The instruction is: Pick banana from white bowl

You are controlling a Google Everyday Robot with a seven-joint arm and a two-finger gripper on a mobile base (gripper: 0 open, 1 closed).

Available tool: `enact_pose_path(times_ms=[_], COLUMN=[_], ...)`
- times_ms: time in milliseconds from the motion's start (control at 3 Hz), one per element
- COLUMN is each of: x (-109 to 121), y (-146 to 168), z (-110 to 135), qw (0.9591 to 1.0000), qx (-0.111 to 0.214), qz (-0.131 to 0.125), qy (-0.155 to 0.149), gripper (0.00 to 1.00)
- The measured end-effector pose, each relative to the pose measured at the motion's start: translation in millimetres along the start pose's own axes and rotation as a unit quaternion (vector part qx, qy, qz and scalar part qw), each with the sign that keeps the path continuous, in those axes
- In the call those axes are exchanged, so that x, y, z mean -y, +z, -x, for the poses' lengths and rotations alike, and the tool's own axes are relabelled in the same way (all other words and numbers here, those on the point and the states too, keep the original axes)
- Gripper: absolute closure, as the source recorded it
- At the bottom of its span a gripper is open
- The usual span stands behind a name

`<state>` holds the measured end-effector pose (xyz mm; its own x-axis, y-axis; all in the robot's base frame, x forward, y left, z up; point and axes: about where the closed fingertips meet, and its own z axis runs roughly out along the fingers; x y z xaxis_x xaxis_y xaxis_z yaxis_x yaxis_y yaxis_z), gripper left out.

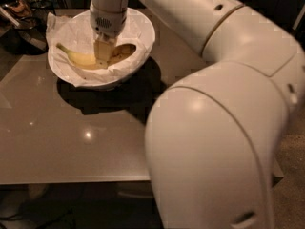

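The yellow banana [78,58] lies in the white bowl [144,32], which is lined with crinkled white paper and stands at the back left of the table. The banana's stem end points left, and a browner part [123,52] shows to the right of the gripper. My gripper [102,51] reaches straight down into the bowl and sits on the banana's middle, hiding that part of it.
The bowl stands on a glossy grey-brown table [57,142] whose front edge is near the bottom of the view. Dark cluttered objects [19,13] sit beyond the table's back left corner. My bulky white arm [214,142] fills the right side.
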<state>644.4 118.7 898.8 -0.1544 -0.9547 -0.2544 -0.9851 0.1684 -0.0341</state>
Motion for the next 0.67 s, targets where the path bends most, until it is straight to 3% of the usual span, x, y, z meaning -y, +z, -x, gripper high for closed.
enact_pose_path(times_ms=[667], x=[-40], y=[-62], z=[6], qw=[0.9958], qx=[0.069], qz=[-0.011], qy=[-0.059], gripper=[1.0])
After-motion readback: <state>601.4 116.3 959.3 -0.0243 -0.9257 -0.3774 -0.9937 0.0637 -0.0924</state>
